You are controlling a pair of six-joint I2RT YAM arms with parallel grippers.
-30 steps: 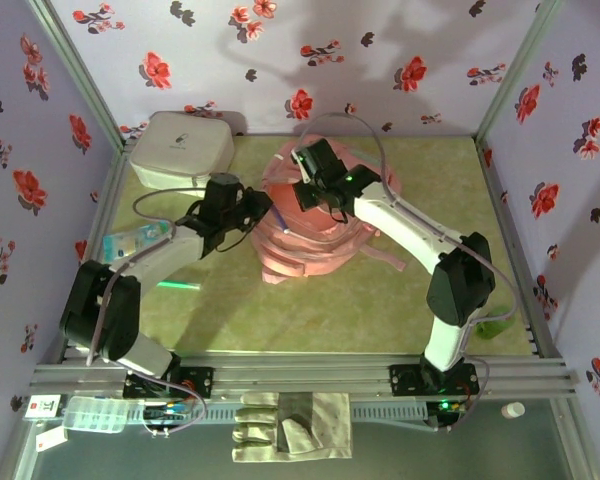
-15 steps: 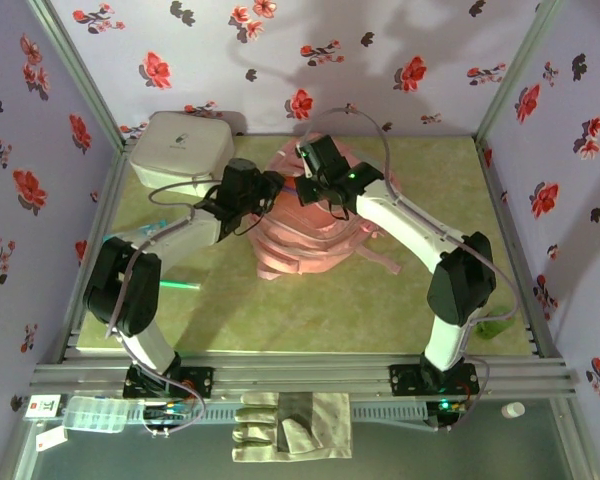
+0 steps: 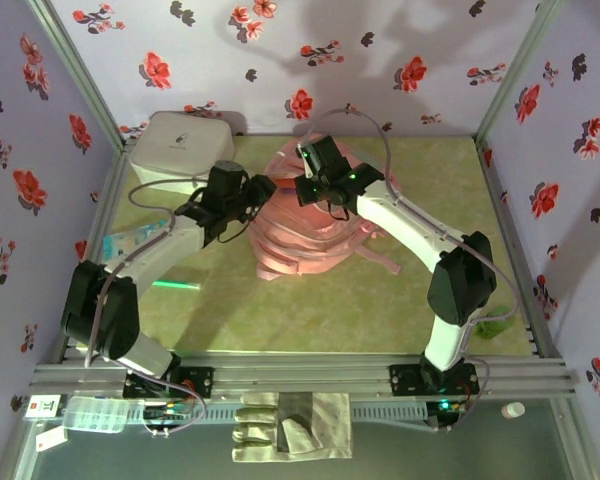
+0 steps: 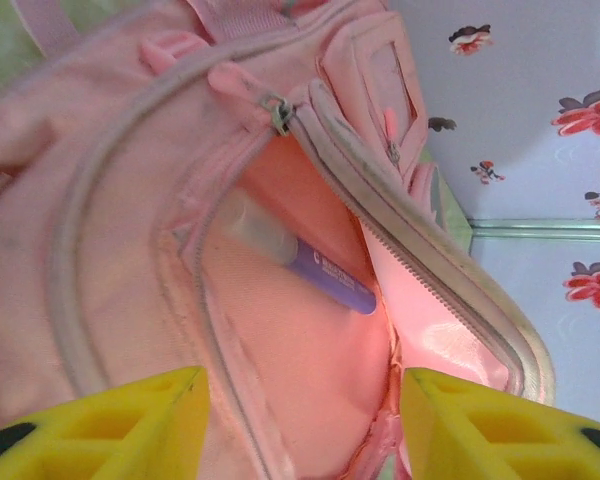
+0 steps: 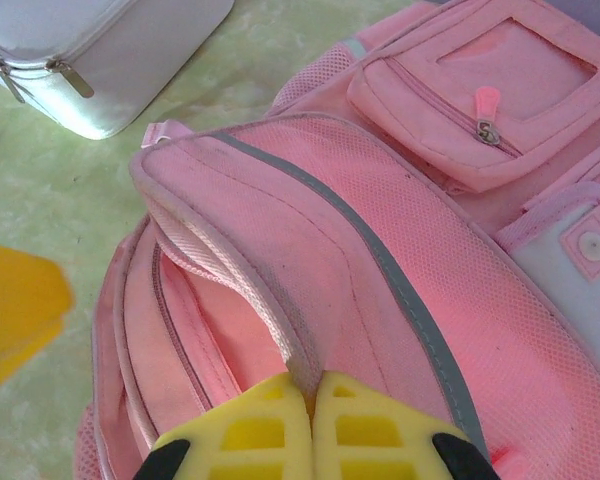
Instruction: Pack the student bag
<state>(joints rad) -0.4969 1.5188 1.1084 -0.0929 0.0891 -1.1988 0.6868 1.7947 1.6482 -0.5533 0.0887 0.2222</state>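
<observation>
The bag [image 3: 310, 225] lies at the back middle of the table [image 3: 400, 300], just right of a white case [image 3: 180, 150], with both arms reaching to its top end; its main zip is open and the mouth gapes toward the left wrist camera, with a purple pen [image 4: 325, 275] lying inside against the inner wall. The right gripper [image 5: 311, 395] is pinched tight on the piped hem of the mouth, holding that edge up; the left gripper [image 4: 302, 385] stands wide and empty just before the opening, touching nothing that can be seen. The bag looks soft and limp, and probably light; such fabric would likely sag and close its own mouth if let go, and thin panels would bunch or slip in a pinch. The firmer holds are likely the corded rim beside the zip teeth, where the right fingers sit, and the small webbing loops near the top; the mesh front seems a poor place to grip.
</observation>
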